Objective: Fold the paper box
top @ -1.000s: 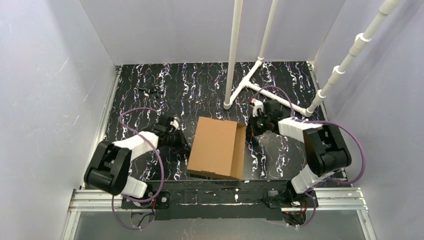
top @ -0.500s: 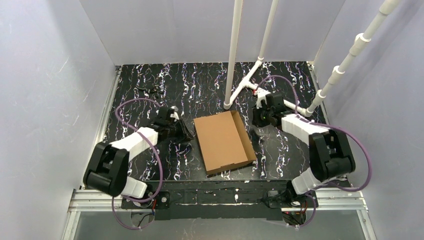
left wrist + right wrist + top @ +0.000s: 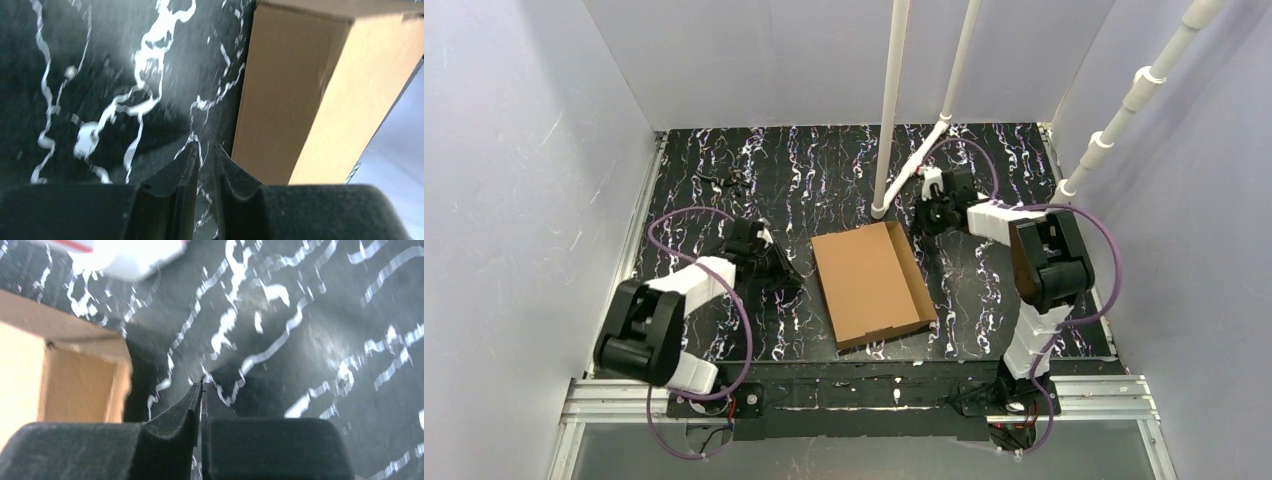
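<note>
Your desk (image 3: 824,160) is a black top veined with white. The paper box (image 3: 869,285) lies on it near the middle, open side to the right. A white pipe frame (image 3: 889,120) stands at the far right, and a small dark scrap (image 3: 724,181) lies at the far left.

left pincer (image 3: 205,146) ajar, right pincer (image 3: 202,382) closed

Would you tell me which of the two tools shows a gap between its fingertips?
The left tool: its wrist view shows a narrow slit between the fingertips, while those of the right tool meet. Neither holds the paper box.
</note>
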Action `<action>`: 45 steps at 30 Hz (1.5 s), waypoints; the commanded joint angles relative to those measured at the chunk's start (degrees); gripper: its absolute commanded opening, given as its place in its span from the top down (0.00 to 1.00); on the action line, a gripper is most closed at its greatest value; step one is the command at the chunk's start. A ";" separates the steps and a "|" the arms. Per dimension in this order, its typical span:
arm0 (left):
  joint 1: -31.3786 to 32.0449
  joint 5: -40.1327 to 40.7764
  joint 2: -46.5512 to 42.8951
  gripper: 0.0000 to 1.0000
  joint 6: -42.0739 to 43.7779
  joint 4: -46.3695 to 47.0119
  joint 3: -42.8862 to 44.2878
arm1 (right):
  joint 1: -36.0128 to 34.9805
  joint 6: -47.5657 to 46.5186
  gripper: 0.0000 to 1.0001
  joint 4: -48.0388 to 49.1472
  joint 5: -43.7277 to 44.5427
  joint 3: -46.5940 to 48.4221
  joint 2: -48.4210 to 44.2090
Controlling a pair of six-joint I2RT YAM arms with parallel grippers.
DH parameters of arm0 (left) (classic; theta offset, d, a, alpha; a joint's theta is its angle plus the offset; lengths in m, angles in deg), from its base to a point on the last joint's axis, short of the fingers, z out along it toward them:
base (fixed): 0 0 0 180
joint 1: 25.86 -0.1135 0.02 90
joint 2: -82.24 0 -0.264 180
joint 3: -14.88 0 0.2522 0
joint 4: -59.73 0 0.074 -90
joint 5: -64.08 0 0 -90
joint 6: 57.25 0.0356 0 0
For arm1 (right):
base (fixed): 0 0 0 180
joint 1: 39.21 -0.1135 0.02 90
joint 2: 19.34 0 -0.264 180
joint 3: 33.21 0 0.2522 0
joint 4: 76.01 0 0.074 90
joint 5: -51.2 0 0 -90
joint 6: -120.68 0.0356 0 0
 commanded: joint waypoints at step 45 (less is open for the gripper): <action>9.48 -1.97 -35.79 0.39 -9.96 -5.64 -18.25 | 8.77 -32.30 0.92 -30.21 -14.74 -12.24 -30.89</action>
